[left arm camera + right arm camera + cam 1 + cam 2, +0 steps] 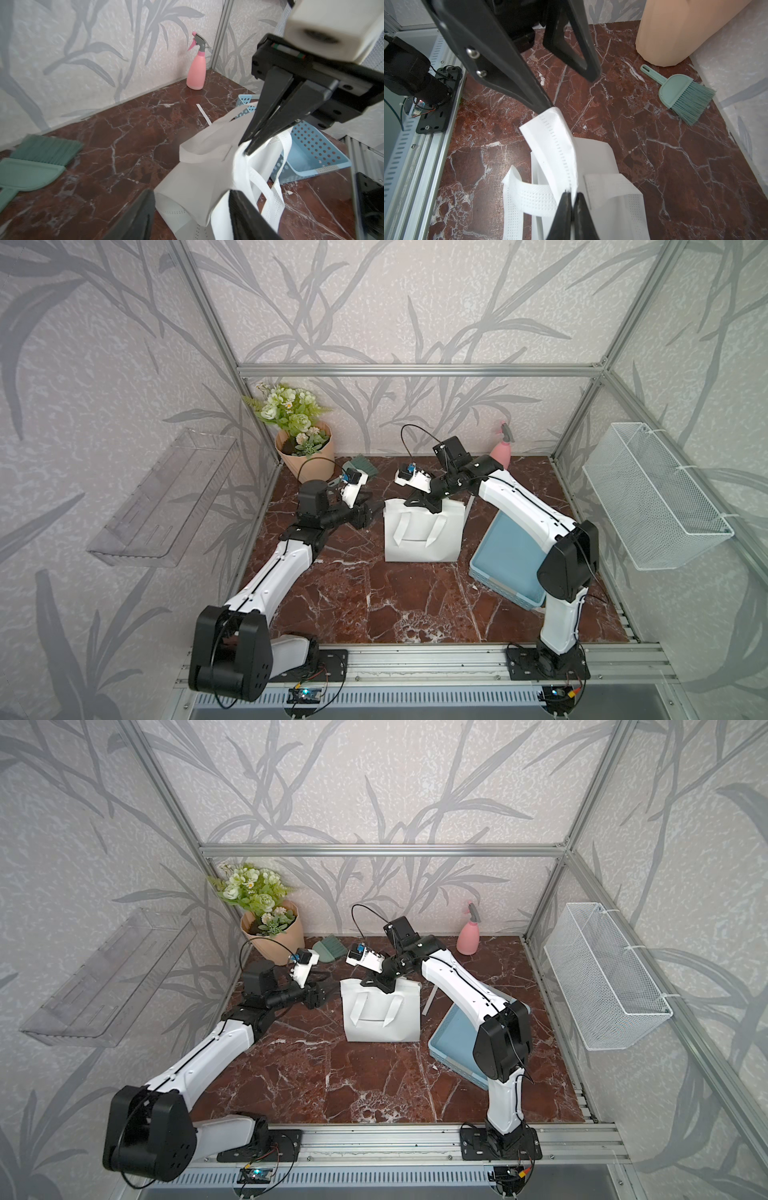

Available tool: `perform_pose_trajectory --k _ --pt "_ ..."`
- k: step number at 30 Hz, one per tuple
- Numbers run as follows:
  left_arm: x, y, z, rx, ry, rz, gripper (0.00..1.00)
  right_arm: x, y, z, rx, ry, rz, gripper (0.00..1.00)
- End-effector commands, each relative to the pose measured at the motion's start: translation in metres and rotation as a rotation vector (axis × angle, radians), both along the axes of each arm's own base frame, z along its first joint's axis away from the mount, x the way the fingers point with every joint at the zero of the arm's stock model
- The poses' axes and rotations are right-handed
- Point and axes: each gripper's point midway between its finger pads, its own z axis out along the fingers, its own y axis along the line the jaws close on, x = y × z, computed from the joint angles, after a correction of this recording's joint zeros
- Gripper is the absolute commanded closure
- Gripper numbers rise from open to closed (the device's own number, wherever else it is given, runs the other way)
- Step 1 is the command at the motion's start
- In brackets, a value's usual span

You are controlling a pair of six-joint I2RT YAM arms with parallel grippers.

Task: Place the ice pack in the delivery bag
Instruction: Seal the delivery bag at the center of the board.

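Blue tray (pixel 507 564) beside delivery bag (pixel 419 539); green brush (pixel 360 466), pink sprayer (pixel 500 454) behind.

The boxy white cloth delivery bag (pixel 419 539) looks matt, its straps (pixel 537 199) dimpled, probably nonwoven. Beneath it, the red-brown marble tabletop (pixel 374 597) shines glossy. Beside it, the perforated blue plastic tray (pixel 307 145) appears smooth.

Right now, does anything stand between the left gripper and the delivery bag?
Nothing visible does. The left gripper is open at the side of the delivery bag, bag fabric between its jaws. The right gripper is shut on the white rim at the bag's top. No ice pack is visible.
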Motion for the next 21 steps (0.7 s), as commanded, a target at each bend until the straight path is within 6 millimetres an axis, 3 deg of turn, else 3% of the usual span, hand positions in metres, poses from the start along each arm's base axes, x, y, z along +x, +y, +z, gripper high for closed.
perform_pose_trajectory --k 1,5,7,14,17,20,21 --pt "-0.002 0.001 0.022 -0.048 -0.071 0.01 0.34 -0.015 -0.01 -0.015 -0.071 0.076 -0.006 1.0" --pt "0.005 -0.008 0.022 -0.099 -0.027 -0.039 0.35 -0.015 -0.01 -0.014 -0.068 0.079 -0.009 1.0" --pt "-0.003 -0.024 0.019 -0.11 -0.037 -0.164 0.35 -0.016 -0.01 -0.013 -0.064 0.077 -0.009 1.0" --pt "0.0 -0.046 -0.012 -0.082 0.055 -0.253 0.44 -0.015 -0.01 -0.013 -0.062 0.076 -0.017 1.0" --pt "0.001 -0.045 -0.014 -0.07 0.037 -0.237 0.56 -0.015 -0.009 -0.012 -0.058 0.078 -0.018 1.0" --pt "0.004 -0.043 -0.01 -0.069 0.014 -0.218 0.77 -0.015 -0.01 -0.009 -0.056 0.072 -0.026 0.99" --pt "0.004 -0.043 -0.009 -0.069 0.011 -0.22 0.85 -0.014 -0.012 -0.007 -0.06 0.064 -0.038 0.83"
